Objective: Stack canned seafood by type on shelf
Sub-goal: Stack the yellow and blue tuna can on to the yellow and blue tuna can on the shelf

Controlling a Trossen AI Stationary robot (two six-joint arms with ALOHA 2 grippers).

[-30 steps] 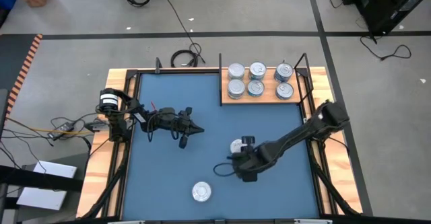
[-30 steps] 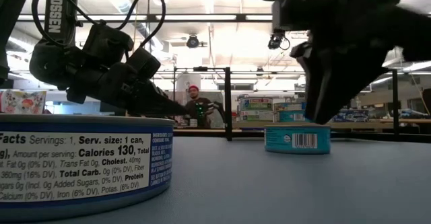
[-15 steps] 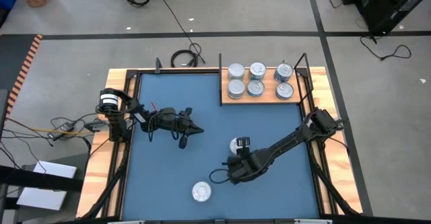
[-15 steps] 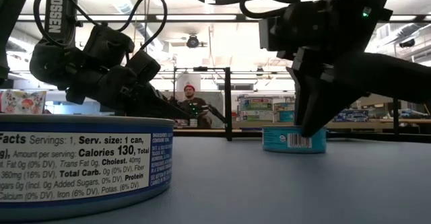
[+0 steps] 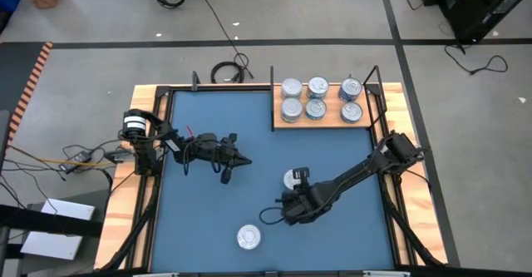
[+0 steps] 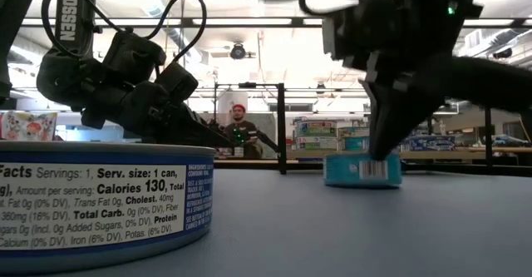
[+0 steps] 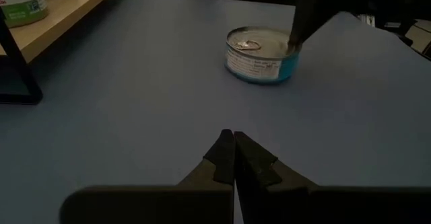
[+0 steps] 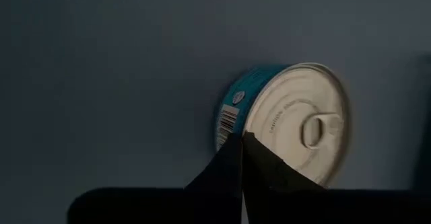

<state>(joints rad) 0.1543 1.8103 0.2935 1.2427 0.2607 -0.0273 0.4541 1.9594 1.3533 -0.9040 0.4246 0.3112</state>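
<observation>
A teal-labelled tin [image 5: 293,179] sits on the blue mat [image 5: 199,227], right of its middle, well short of the shelf [image 5: 324,121] at the far right corner. The right gripper [image 5: 289,213] is clenched on the tin's rim, one tip on each side of it. The left gripper [image 5: 243,161] waits closed, mid-mat.

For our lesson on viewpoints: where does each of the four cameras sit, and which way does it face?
High: overhead, straight down; both arms, the shelf.
Low: table height, level; near tin, both arms.
Left wrist: behind the shut left hand, facing the teal tin.
Right wrist: behind the shut right hand, at that teal tin; low view shares it.
</observation>
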